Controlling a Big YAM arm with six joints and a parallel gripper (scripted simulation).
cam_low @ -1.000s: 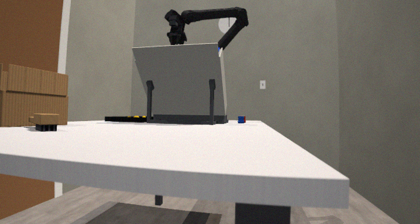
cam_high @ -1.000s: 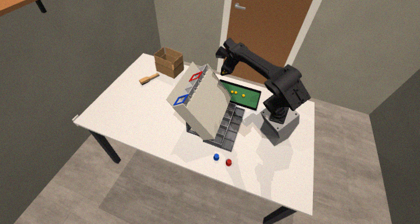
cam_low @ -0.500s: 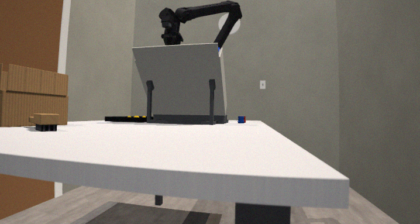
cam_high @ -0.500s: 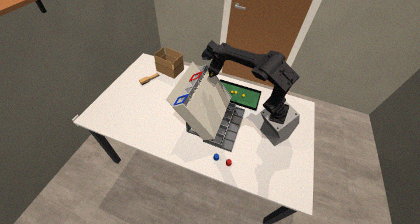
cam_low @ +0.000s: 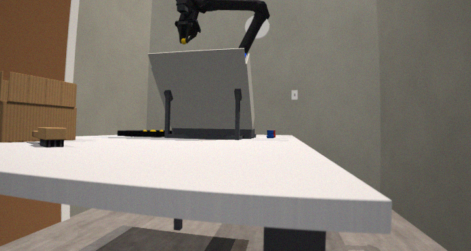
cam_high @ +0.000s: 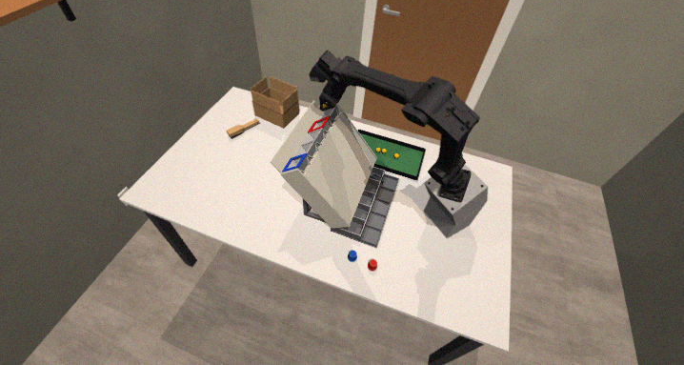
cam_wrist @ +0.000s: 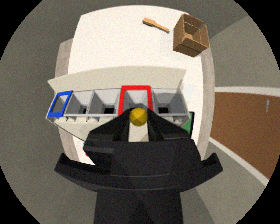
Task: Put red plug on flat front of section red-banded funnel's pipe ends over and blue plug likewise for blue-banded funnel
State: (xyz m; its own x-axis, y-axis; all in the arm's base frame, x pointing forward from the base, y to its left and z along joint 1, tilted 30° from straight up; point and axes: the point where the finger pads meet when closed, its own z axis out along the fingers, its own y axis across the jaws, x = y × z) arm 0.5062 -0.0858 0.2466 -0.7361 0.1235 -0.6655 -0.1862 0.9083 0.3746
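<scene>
My gripper (cam_high: 325,105) (cam_low: 184,40) (cam_wrist: 138,112) is shut on a yellow marble (cam_low: 183,40) (cam_wrist: 138,116) and holds it just above the red-banded funnel (cam_high: 318,124) (cam_wrist: 135,91) at the top of the tilted cover (cam_high: 334,171) (cam_low: 201,88). The blue-banded funnel (cam_high: 293,162) (cam_wrist: 59,104) is at the other end of the funnel row. The red plug (cam_high: 372,264) and blue plug (cam_high: 352,254) (cam_low: 269,134) stand on the table in front of the grey sectioned tray (cam_high: 375,214). Several yellow marbles (cam_high: 384,150) lie in the green tray (cam_high: 406,159).
A cardboard box (cam_high: 274,100) (cam_low: 36,104) (cam_wrist: 191,35) and a wooden brush (cam_high: 242,128) (cam_low: 50,135) (cam_wrist: 155,24) sit at the table's far left. The arm's base (cam_high: 453,197) stands right of the trays. Dark stand legs (cam_low: 168,113) hold up the cover.
</scene>
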